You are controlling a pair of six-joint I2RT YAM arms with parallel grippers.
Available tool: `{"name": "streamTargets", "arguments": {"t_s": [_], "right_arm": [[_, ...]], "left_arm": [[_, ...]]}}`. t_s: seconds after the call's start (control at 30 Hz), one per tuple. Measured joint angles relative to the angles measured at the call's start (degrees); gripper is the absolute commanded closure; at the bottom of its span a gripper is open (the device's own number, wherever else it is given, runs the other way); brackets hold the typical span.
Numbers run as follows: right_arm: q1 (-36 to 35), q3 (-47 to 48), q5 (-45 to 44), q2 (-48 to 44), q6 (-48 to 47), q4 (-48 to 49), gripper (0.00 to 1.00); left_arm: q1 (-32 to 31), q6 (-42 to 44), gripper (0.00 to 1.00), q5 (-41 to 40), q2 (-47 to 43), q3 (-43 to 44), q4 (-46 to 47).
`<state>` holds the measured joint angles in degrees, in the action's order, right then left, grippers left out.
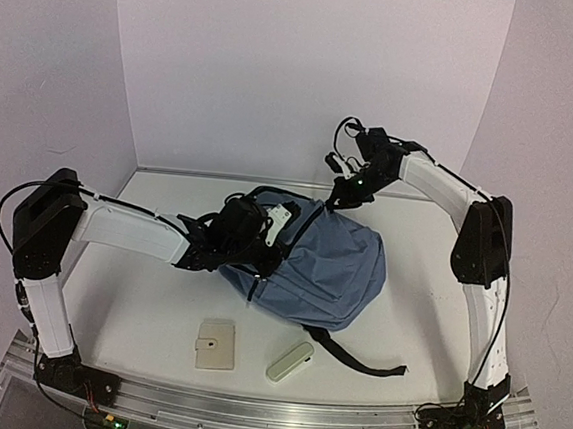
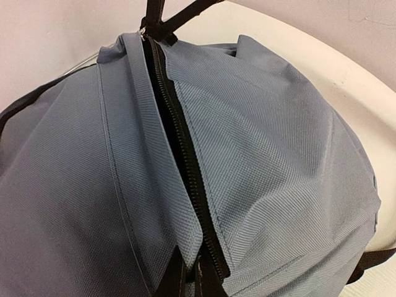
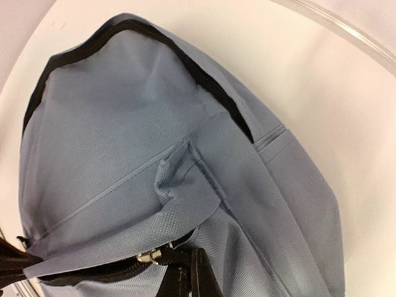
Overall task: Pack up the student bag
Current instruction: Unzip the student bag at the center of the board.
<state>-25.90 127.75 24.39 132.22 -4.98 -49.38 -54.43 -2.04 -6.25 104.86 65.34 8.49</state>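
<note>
Top view alone shows a tan pouch (image 1: 216, 344) and a pale case (image 1: 290, 361) near the desk's (image 1: 148, 303) front edge. The slate-blue student bag (image 1: 327, 263) lies mid-desk between the left tool (image 1: 261, 252) and right tool (image 1: 341, 192). Left wrist: zipper (image 2: 185, 161) gaping, left tool pinching the fabric beside it. Right wrist: right tool pressed together, apparently on the zipper pull (image 3: 151, 253).

Robot lab test cell.
We see plain white backdrop walls (image 1: 309, 76), a white table (image 1: 147, 313), and an aluminium mounting rail (image 1: 269, 414) along its edge.

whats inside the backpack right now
The backpack has its zipper gap parted only narrowly, and it shows nothing but darkness. Any contents are covered by the fabric.
</note>
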Motion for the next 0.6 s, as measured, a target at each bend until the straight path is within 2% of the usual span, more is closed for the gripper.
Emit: {"name": "streamTargets", "arguments": {"t_s": [0.27,0.5,0.53,0.6], "right_arm": [[-0.82,8.31,-3.82,4.88,-0.16,-2.50,1.00],[-0.70,10.27,-3.32,6.10,1.48,-1.66,1.00],[-0.65,10.27,-3.03,6.22,1.86,-1.33,0.99],[-0.52,10.24,-2.33,6.35,2.34,-0.97,0.89]], "left_arm": [[-0.30,-2.77,1.00,0.28,0.01,-0.22,0.81],[-1.32,-4.51,1.00,3.45,3.31,2.88,2.21],[-1.47,-5.03,1.00,3.85,3.94,3.36,2.63],[-1.68,-6.24,1.00,4.49,4.78,3.86,3.59]]}}
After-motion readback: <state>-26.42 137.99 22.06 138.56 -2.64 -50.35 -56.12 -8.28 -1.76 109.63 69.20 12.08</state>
